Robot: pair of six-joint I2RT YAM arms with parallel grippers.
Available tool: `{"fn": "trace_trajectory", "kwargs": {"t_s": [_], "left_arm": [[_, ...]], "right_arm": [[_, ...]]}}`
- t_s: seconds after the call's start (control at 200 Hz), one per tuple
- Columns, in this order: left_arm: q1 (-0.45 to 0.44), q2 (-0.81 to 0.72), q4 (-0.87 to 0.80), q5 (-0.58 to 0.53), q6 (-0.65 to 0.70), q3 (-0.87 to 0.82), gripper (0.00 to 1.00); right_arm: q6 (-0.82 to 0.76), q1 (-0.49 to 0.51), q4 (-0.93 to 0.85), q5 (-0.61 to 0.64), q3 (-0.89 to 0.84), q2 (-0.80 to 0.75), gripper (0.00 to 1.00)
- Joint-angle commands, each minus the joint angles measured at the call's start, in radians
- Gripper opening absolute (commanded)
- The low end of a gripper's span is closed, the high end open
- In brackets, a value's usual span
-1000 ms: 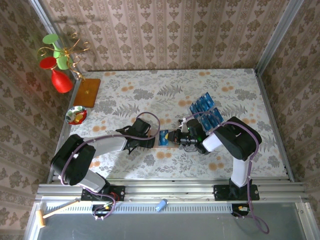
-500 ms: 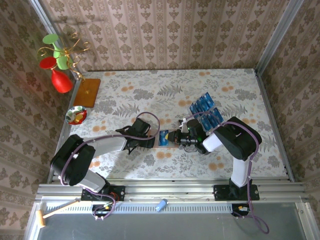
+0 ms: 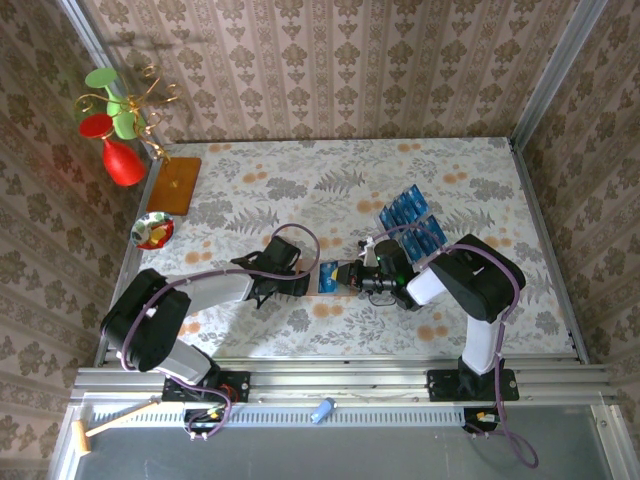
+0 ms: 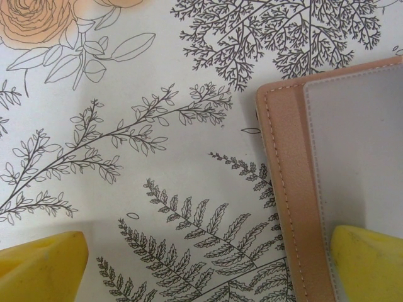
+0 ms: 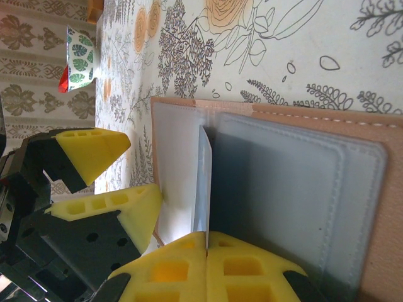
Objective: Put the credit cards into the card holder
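Since the right gripper (image 5: 206, 234) has its jaws closed flat on one credit card (image 5: 202, 176), that card stands on edge at the mouth of a pocket in the card holder (image 5: 296, 189). The holder lies open, grey lining up, near the middle of the bench (image 3: 480, 180).

Handling, as judged: the card is light, thin, stiff and smooth. It is best held by one short end, leaving the leading edge free to enter the slot. The holder looks soft and light, so it is likely to slide or fold under a push unless pinned.

The left gripper (image 4: 206, 267) stands wide open. One finger (image 4: 368, 264) lies over the lining at the holder's edge and the other over bare bench beside it. Whether it presses down cannot be told.

The other credit cards (image 3: 412, 222) stand in two rows toward the right side, just beyond the right arm. Standing tilted in a rack, they offer their upper edges to grasp.

Obstructions: the two grippers work close together over the holder. A bowl (image 3: 153, 230) at the left edge and a wooden board (image 3: 176, 185) by the far left corner stand well apart.
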Motion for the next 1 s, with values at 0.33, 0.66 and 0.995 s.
{"fn": "trace_trajectory", "kwargs": {"t_s": [0.33, 0.66, 0.995], "left_arm": [[0.005, -0.020, -0.001, -0.011, -0.009, -0.017, 1.00], [0.005, -0.018, -0.001, -0.011, -0.010, -0.017, 1.00], [0.006, -0.019, -0.001, -0.011, -0.010, -0.020, 1.00]], "right_arm": [[-0.005, 0.004, -0.075, -0.015, 0.024, 0.062, 0.00], [-0.001, 0.004, -0.078, -0.022, 0.034, 0.074, 0.00], [-0.002, -0.008, -0.092, 0.017, 0.023, 0.049, 0.00]]}}
